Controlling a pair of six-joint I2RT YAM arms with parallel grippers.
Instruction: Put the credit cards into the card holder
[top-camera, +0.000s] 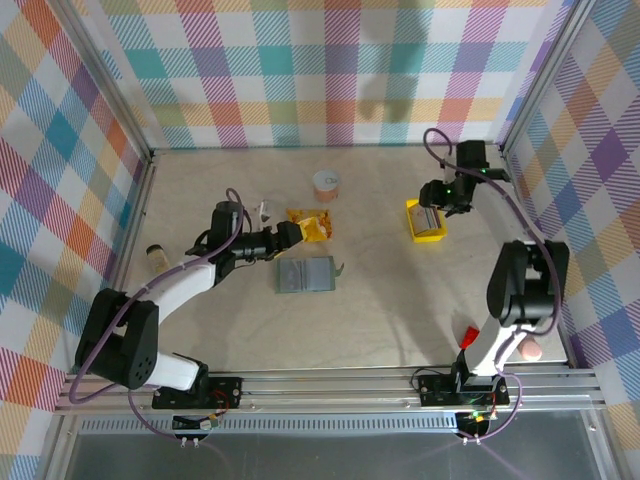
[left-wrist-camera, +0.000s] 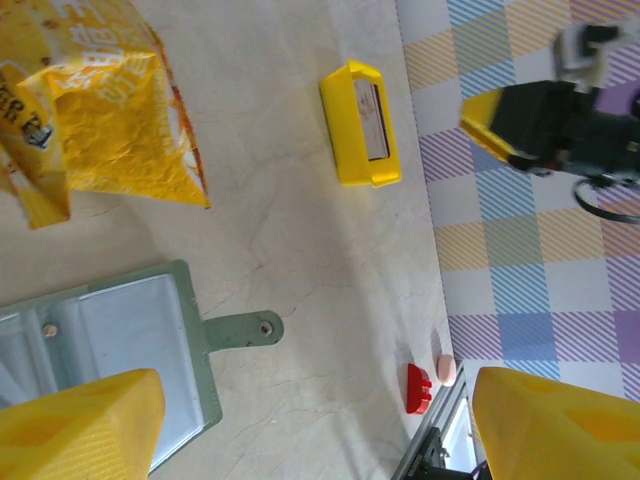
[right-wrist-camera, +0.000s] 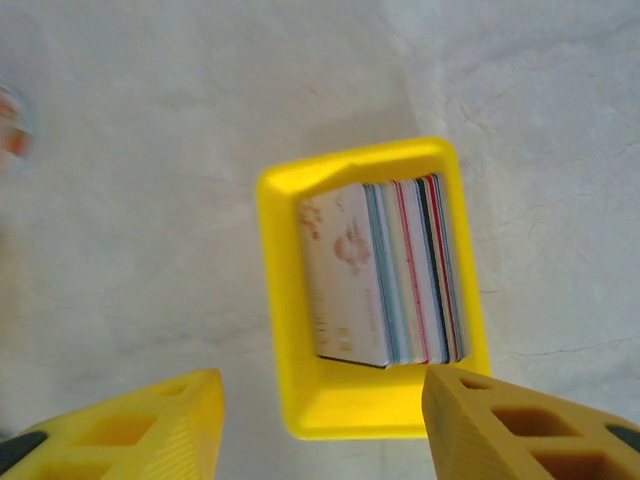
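Right wrist: credit cards (right-wrist-camera: 385, 275) ahead, between spread fingers (right-wrist-camera: 520, 425).

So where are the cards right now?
The cards stand on edge in the yellow tray, at the right in the top view, under the right jaws.

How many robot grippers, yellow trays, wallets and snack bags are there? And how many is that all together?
Grippers: 2, the left gripper and the right gripper
Yellow tray: 1
Wallet: 1
Snack bag: 1
Total: 5
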